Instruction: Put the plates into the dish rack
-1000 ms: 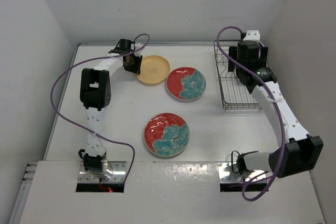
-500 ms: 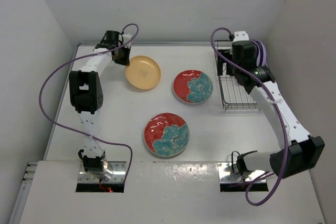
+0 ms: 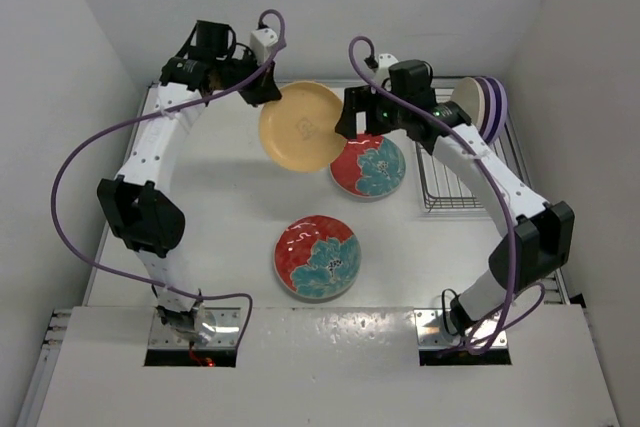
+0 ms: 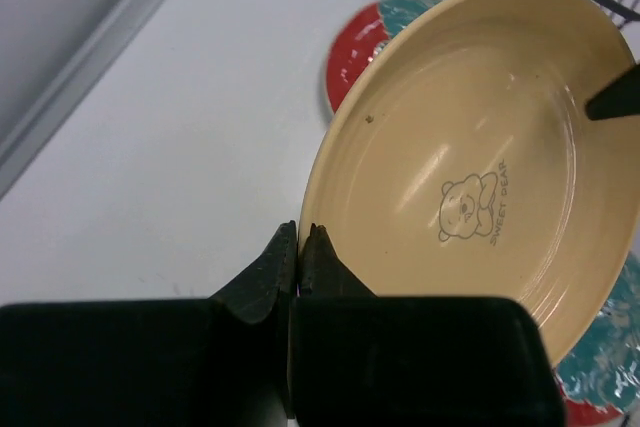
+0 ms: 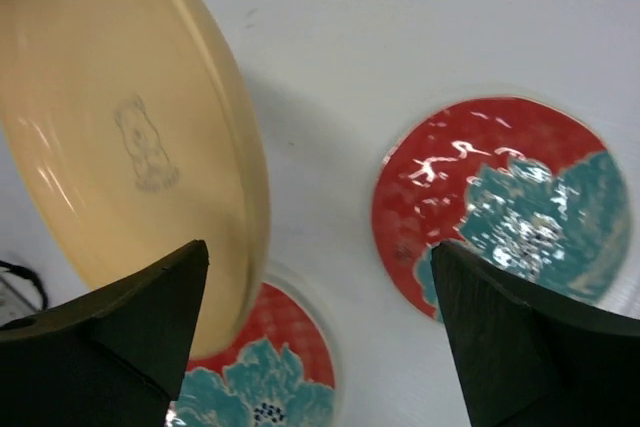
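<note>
Though flat before, orange plate (image 3: 303, 127) now aloft in left hand (image 4: 303, 239).

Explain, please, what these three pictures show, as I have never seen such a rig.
Two robot arms are bolted to a white table. One picture looks down from above; the other two come from cameras on the wrists. The left pincer is shut on the rim of an orange-yellow plate, holding it tilted above the table. The right pincer stands open at that plate's opposite edge. Two red floral plates lie flat on the table, and other plates stand in the dish rack.
</note>
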Robot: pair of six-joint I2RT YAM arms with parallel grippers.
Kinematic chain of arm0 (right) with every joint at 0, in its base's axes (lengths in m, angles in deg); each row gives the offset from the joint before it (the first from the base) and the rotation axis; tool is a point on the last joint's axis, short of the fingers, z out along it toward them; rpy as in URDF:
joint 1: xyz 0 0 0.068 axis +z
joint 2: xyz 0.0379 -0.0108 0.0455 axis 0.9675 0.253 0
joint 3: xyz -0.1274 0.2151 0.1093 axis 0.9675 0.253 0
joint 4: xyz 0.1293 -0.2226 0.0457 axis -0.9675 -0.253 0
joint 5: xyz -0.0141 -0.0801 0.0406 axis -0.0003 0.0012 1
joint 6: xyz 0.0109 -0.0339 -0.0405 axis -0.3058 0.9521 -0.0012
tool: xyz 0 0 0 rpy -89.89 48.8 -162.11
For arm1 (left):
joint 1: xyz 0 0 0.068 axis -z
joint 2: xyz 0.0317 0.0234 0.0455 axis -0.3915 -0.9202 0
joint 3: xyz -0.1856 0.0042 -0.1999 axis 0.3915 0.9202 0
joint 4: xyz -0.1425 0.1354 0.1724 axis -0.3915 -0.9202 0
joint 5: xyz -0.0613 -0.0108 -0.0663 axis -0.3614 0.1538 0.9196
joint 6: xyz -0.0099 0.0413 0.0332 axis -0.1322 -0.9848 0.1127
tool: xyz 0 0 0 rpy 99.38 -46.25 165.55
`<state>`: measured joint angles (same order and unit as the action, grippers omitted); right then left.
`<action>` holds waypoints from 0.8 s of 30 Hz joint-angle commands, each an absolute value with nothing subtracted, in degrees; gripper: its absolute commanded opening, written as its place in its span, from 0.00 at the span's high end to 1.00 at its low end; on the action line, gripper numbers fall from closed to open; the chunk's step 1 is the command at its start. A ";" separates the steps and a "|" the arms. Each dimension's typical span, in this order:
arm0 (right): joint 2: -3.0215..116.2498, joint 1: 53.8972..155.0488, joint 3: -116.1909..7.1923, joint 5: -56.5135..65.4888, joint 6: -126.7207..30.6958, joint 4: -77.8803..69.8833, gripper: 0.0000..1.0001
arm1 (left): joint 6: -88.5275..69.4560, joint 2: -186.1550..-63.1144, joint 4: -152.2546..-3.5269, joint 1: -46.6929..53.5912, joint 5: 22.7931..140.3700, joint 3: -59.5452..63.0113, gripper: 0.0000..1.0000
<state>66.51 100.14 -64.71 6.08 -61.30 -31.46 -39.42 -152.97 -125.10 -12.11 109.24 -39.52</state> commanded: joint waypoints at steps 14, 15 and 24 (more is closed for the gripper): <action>66.77 101.10 -63.15 14.34 -68.44 -23.53 1.00 | -40.63 -154.52 -131.50 -11.80 116.57 -40.97 0.65; 66.33 101.10 -63.24 12.42 -68.36 -23.62 1.00 | -40.63 -154.52 -130.98 -11.80 115.95 -40.97 0.48; 61.75 97.06 -70.79 -37.61 -54.22 -28.28 1.00 | -35.09 -156.28 -128.95 -13.56 95.49 -41.50 0.00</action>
